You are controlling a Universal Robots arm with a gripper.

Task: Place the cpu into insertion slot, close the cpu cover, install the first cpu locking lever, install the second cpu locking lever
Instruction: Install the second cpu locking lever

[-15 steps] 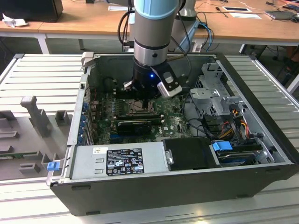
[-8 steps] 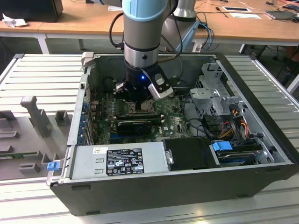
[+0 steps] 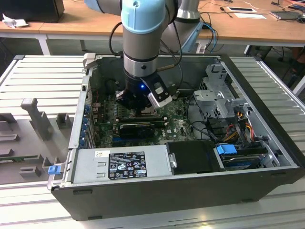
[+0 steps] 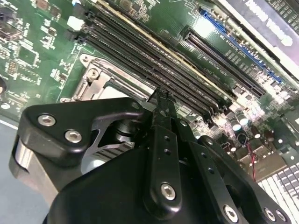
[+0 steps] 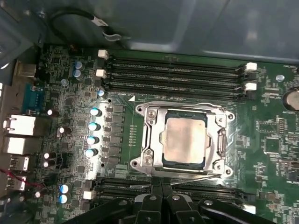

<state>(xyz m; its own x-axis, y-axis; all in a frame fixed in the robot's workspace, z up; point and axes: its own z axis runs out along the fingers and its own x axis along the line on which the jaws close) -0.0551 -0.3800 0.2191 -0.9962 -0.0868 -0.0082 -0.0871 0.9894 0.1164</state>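
- In the exterior view, the black end effector (image 3: 138, 109) sits at the centre of the frame, low inside the open dark-grey computer case (image 3: 181, 191); the blue-and-grey robot arm (image 3: 143, 33) above hides whatever lies directly under it.
- In the second wrist view, the end effector's black linkage fills the lower half of the frame, and its fingertips (image 4: 161, 100) come together to a narrow point; they look drawn together, and I cannot make out anything between them.
- In the first wrist view, the same fingertips (image 5: 161, 184) reach up from the bottom edge, pressed side by side just below the socket's lower rim, near a thin wire lever (image 5: 187, 176); whether they touch it cannot be told.
- The small square cpu with its pale silvery-beige metal top (image 5: 185, 138) lies flat inside the square dark-grey insertion slot (image 5: 174, 161), right of centre in the first wrist view.
- The thin dull-silver cpu cover frame (image 5: 154, 135) lies down around the chip, which shows through its square window.
- The green motherboard (image 5: 117, 149) surrounds the socket, with long black memory slots (image 5: 173, 74) above it.
- In the second wrist view, a corner of the silver socket frame (image 4: 96, 84) shows at left centre; the rest is hidden behind the linkage.
- The case rests on a ribbed grey metal tabletop (image 3: 38, 81); inside, a grey power supply box (image 3: 121, 164) lies along the near wall, lower centre in the exterior view.
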